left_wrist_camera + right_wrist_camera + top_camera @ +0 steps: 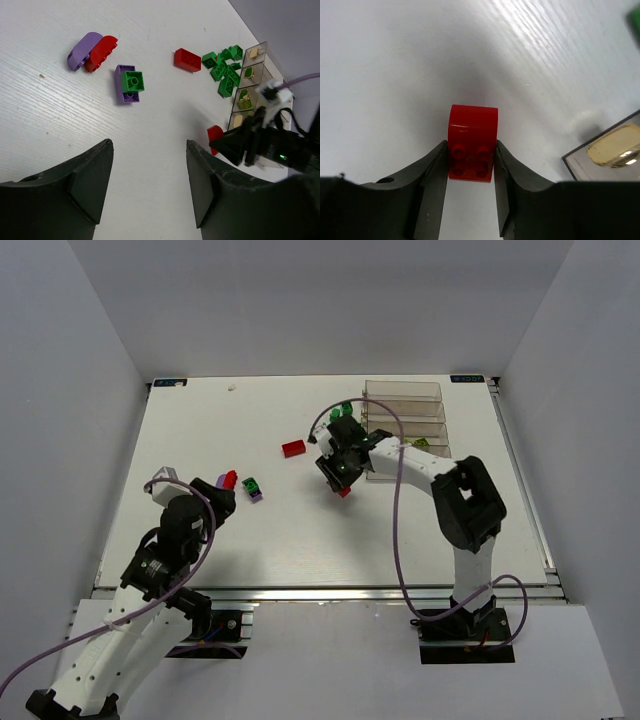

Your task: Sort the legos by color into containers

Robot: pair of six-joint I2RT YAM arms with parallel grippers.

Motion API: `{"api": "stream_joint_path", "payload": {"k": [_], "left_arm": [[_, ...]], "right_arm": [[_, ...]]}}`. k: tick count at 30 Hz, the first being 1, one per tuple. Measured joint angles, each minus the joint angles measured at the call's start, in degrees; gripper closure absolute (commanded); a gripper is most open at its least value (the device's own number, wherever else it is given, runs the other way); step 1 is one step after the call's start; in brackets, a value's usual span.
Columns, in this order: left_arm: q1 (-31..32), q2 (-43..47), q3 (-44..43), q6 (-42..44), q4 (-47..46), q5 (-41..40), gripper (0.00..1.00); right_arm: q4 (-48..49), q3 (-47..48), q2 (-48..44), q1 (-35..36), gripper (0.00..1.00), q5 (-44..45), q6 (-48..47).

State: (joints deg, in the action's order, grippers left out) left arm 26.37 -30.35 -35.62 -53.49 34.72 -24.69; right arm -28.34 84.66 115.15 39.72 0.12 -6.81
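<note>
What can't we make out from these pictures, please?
- Top view: the right arm covers the nearer containers, so their contents are unclear.
- Top view: the right pincer hides most of the red brick.
- Right wrist view: the frame edge cuts the containers off.

Loose legos (347,412) lie left of four joined clear containers (404,392)
A red four-stud brick (472,142) is pinched in the right gripper (470,150) near the bins. Green bricks (225,70) cluster at their far-left corner, with a red brick (187,59) beside them. Farther left lie a green-on-purple stack (131,84) and purple and red curved pieces (92,50).
</note>
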Motion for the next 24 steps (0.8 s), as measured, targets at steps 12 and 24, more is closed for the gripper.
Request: {"api": "stream_joint_path", "payload": {"k": [12,24], "left_arm": [[0.0,1.07,2.73,-0.15,-0.07,0.09,0.3],[0.0,-2.58,3.76,0.5,-2.51,1.4,0.28]], "right_arm": [[-0.59,-3.08,-24.2,-14.99,1.0,-24.35,-29.22],[-8.87,0.7,-7.76,-29.53,0.71,-27.85,-48.22]]}}
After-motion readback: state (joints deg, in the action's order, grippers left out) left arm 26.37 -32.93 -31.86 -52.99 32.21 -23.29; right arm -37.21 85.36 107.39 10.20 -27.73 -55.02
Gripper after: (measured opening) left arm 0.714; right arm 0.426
